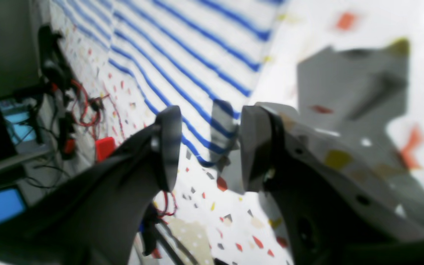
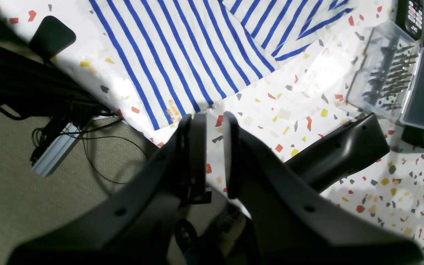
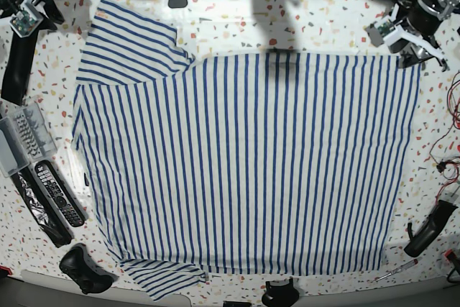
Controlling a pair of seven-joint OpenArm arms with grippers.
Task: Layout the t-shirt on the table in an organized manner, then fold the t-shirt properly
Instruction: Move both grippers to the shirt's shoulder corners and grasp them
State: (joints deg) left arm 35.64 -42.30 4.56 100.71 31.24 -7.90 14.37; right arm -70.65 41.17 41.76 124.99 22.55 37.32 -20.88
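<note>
"Where is the t-shirt (image 3: 244, 163)?"
"Flat mid-frame on the table (image 3: 302, 23). My left gripper (image 1: 206, 147) is part open, my right gripper (image 2: 214, 151) narrow, both empty. Sloppy grabs could bunch it."

a lab bench: loose wiring (image 1: 83, 106), monitor screens (image 1: 0, 204), bit case (image 2: 392, 70).

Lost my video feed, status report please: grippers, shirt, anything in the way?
Left gripper open, right gripper nearly closed, both empty. T-shirt spread flat on table, unfolded. Remote beside shirt's edge.
</note>
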